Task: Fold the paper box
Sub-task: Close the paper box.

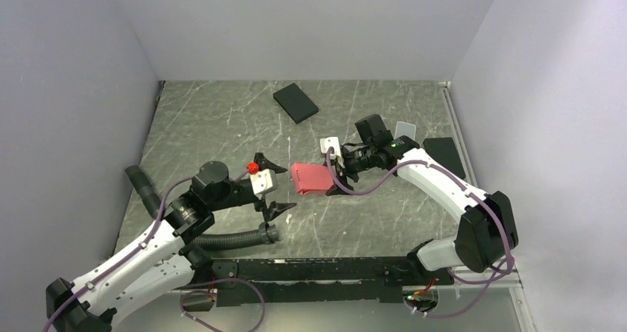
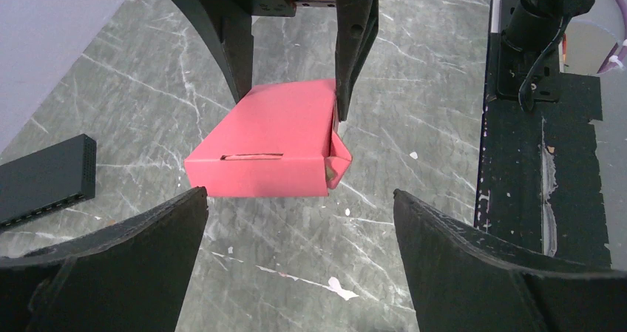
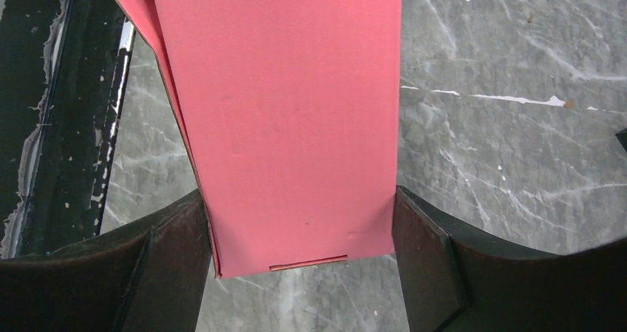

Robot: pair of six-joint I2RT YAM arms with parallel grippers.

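Paper box [image 1: 312, 177]: pinkish-red cardboard, folded into a flat sleeve, mid-table between the two grippers.
Box details: narrow slit in the upper face near the end facing the left arm [image 2: 270, 143]; crumpled flap sticking out at one corner of that end.
Box contact: far end clamped across its width; cannot tell whether the slit end rests on the table.
Right gripper [image 1: 336, 175]: closed on the paper box, one finger against each long edge [image 3: 299, 221]; seen from the left wrist as two dark fingers flanking the far end [image 2: 293, 103].
Box from the right wrist: fills the gap between the fingers edge to edge [image 3: 285, 125], small slot at its lower edge.
Left gripper [image 1: 287, 188]: spread wide, holding nothing, fingertips just short of the box's slit end and not touching it [image 2: 299, 206].
Table [image 1: 222, 125]: grey marbled surface with white streaks.
Black flat box [image 1: 296, 103]: lying near the back wall, well apart from the paper box; also at the left edge of the left wrist view [image 2: 44, 180].
Black base strip [image 1: 318, 269]: along the near table edge, between the arm bases.
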